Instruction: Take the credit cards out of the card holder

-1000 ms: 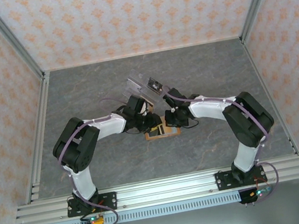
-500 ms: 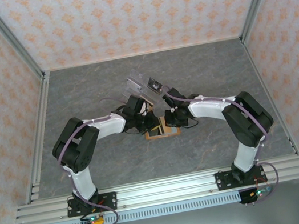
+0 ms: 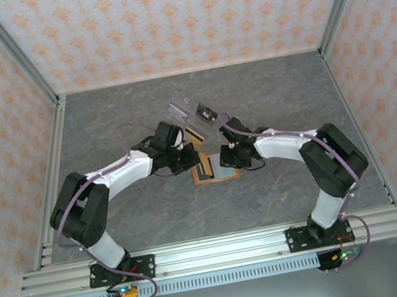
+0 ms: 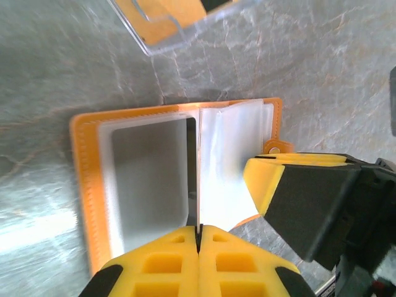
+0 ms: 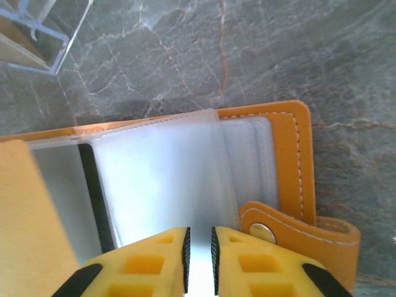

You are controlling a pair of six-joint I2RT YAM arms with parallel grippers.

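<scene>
On the left, my left tool [image 4: 198,235] was pressed together. Its blocky yellow fingers, moulded with square hollows, met at the edge of the card holder [image 4: 81,185], right where the middle fold ran. A thin edge rose from that seam, and I could not tell whether a sleeve or a card was caught between the fingertips.

The holder lay opened flat on the grey, marble-veined counter [image 4: 322,68], near its middle and between my two tools. It was a small rectangle with a stitched orange rim and frosted, soft-looking plastic sleeves [image 5: 161,179] stacked inside. The left sleeve looked grey and hollow, and the right ones shone pale. A narrow dark strip [image 5: 93,198] showed between the sleeves; whether that was a card's edge I could not say.

Beyond the holder, a stiff clear plastic piece [image 4: 162,38] with an upturned lip rested on the counter, something tan showing through it. Just to its right in the overhead view lay a small flat card [image 3: 205,112] with dark marks.

On the right, my right tool [image 5: 199,244] stood with its yellow fingers a narrow slit apart over the edge of the pale sleeves, pinching nothing that I could see. Past it, at the holder's right edge, an orange strap [image 5: 309,238] with a round metal snap [image 5: 265,232] stuck out.
</scene>
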